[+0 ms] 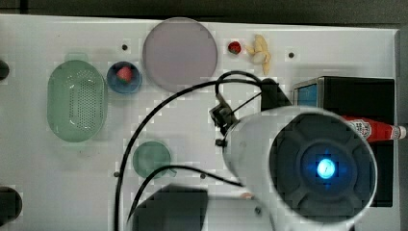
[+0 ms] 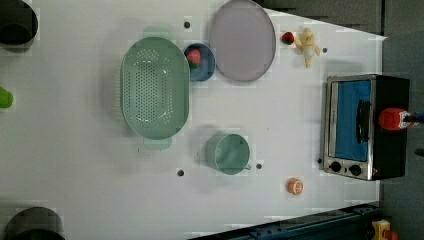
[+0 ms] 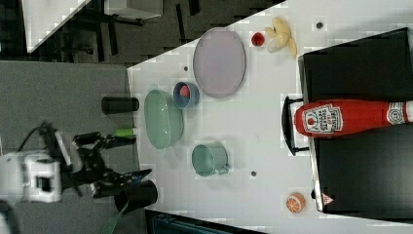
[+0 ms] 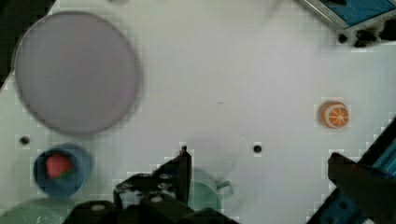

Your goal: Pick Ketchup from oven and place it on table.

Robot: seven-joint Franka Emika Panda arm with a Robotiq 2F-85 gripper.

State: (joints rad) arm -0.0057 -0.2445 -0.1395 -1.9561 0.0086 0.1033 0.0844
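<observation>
Closest to us, the end effector [image 3: 136, 157] hangs high above the white surface [image 2: 280, 110], its fingers spread wide with nothing between them. The ketchup [image 3: 360, 117] is a red squeeze bottle that narrows to a white cap, and it has a white label with a red emblem. It lies on its side on the black top of the oven [image 2: 350, 125]. Its base reaches the front edge above the door handle and its cap points toward the back. We count one bottle and one oven; the oven has a silver front frame, a blue-tinted glass door and dark knobs. Working outward across the surface, we count one green cup [image 2: 227, 152] and one orange half [image 2: 295, 186], which lies cut face up near the oven's knobs. Next come one green perforated basin [image 2: 155, 87] and, just beside it, one blue bowl [image 2: 205, 67]. Beyond them is one pale round plate [image 2: 242, 40]. We count two strawberries, one [image 2: 194, 56] inside the bowl and one [image 2: 287, 37] on the surface. The second strawberry lies between the plate and the one banana [image 2: 307, 45].
</observation>
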